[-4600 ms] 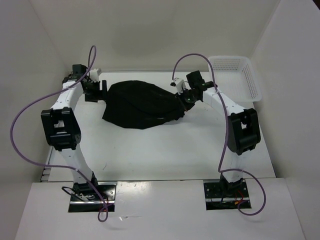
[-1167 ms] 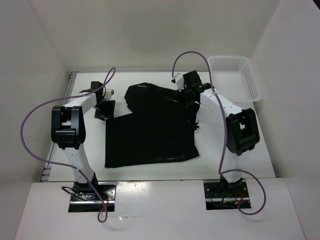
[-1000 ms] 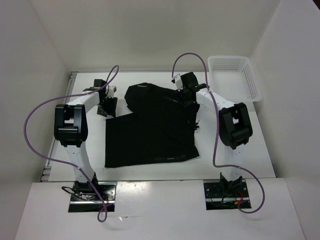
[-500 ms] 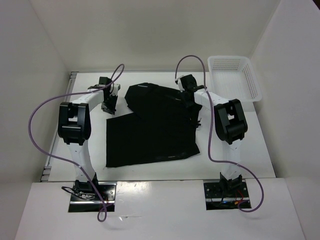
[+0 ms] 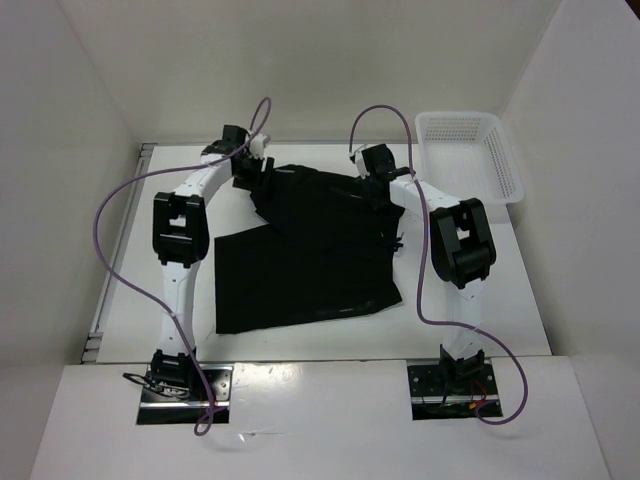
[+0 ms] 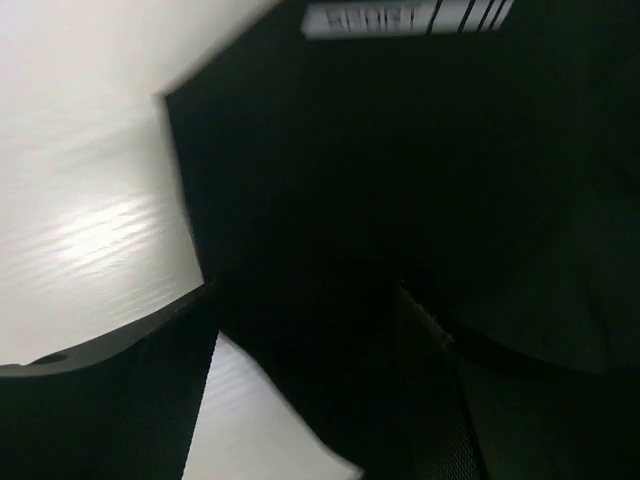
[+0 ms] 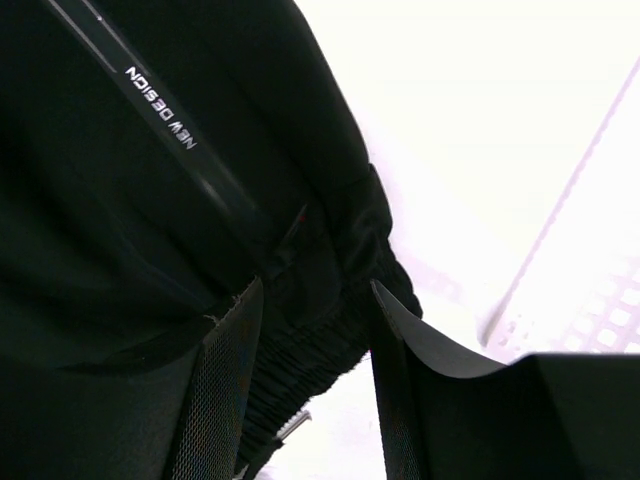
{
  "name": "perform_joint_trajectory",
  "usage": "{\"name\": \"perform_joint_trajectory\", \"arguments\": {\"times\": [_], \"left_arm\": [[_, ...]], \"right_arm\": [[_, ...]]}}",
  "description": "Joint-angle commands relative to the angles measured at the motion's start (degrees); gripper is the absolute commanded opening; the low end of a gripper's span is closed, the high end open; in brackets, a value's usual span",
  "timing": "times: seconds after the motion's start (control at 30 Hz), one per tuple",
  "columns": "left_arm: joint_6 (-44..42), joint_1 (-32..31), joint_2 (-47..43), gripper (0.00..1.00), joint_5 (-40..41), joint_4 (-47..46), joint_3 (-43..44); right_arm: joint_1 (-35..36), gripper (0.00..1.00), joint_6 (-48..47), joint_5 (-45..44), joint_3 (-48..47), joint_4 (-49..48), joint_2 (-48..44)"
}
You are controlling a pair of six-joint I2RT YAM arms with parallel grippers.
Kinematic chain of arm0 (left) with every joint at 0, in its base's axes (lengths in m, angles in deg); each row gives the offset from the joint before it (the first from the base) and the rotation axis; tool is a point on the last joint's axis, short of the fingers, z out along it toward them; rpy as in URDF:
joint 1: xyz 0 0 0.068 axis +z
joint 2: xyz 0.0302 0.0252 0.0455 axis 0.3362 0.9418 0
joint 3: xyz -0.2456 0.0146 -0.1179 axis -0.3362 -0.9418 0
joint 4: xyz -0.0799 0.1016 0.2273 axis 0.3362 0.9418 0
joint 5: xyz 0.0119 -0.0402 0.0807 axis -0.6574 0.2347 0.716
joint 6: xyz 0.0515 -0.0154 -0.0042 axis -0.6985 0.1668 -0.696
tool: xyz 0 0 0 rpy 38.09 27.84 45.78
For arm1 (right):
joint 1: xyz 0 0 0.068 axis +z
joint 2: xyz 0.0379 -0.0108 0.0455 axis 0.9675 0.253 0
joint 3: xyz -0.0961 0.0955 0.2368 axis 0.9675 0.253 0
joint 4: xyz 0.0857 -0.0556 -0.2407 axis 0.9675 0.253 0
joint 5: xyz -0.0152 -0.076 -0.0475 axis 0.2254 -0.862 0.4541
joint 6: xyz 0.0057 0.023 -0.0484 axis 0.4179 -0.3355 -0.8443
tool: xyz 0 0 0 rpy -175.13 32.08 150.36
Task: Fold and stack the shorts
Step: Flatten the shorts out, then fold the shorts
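Observation:
The black shorts (image 5: 300, 255) lie spread flat mid-table, one leg toward the near edge and the waistband along the right. My left gripper (image 5: 250, 172) is at their far left corner. In the left wrist view it (image 6: 300, 300) is open, with the cloth's corner (image 6: 330, 200) lying between the fingers. My right gripper (image 5: 376, 192) hangs over the far right edge. In the right wrist view it (image 7: 315, 300) is open astride the gathered waistband (image 7: 330, 260), a drawstring tip (image 7: 295, 428) below it. White lettering (image 7: 160, 105) runs along a stripe.
A white mesh basket (image 5: 497, 150) stands at the far right of the table, its edge (image 7: 590, 290) close beside my right gripper. White walls enclose the table on the left, back and right. Purple cables loop above both arms.
The shorts, bunched a few seconds ago, now lie spread out. Over the last second my left arm swung from the table's left side to the shorts' far left corner. The right gripper moved sideways and down, and opened partway.

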Motion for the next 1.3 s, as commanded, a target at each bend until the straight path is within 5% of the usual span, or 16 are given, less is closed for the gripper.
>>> {"name": "perform_joint_trajectory", "arguments": {"times": [0.0, 0.17, 0.27, 0.33, 0.43, 0.5, 0.57, 0.67, 0.7, 0.8, 1.13, 1.27], "left_arm": [[-0.2, -1.3, 4.5, 0.75, -1.8, 2.4, 1.8], [-0.2, -3.2, 6.0, 0.71, 2.7, 1.9, 1.9], [-0.2, -3.7, 6.0, 0.45, 1.6, 2.7, 1.2], [-0.2, -3.7, 4.1, 0.13, 0.5, 3.4, -1.7], [-0.2, -3.7, -0.6, 0.0, 1.1, 3.4, -8.8], [-0.2, -2.5, -3.9, 0.0, 2.4, 3.4, -13.1], [-0.2, -2.0, -9.3, 0.0, 3.2, 3.4, -19.5], [-0.2, -1.4, -15.1, 0.02, 4.6, 5.6, -25.0], [-0.2, -1.4, -16.7, 0.15, 4.6, 6.3, -25.0], [-0.2, -0.8, -17.8, 0.63, 2.0, 8.0, -23.2], [-0.2, 2.0, -3.0, 0.73, -0.7, 4.0, 1.9], [-0.2, 1.5, 3.5, 0.74, 0.1, 7.1, 5.9]], "right_arm": [[-0.3, 0.52, -1.5, -2.4, -1.4, -3.6, -3.6], [-0.9, 0.59, -2.1, -2.9, -0.8, -4.1, -3.6], [-0.9, 0.61, -2.7, -2.9, -0.3, -4.6, -2.9], [-0.9, 0.61, -3.4, -2.2, -0.3, -4.6, -2.3], [-0.9, 0.61, -3.4, -0.1, 0.9, -3.1, -1.4], [-0.9, 0.51, -3.4, 1.3, 1.6, -2.4, 0.2], [-0.9, 0.27, -4.5, 1.3, 1.6, -2.4, 0.9], [-0.9, 0.15, -4.5, 1.8, 1.6, -1.9, 2.2], [-0.9, 0.13, -4.5, 2.8, 0.9, -1.9, 2.7], [-0.9, 0.15, -4.5, 4.1, -0.3, -0.6, 3.3], [-0.3, 0.2, -4.5, 4.1, -3.3, -0.6, 3.8], [-0.3, 0.35, -3.3, 5.3, -5.1, -0.1, 4.4]]}}
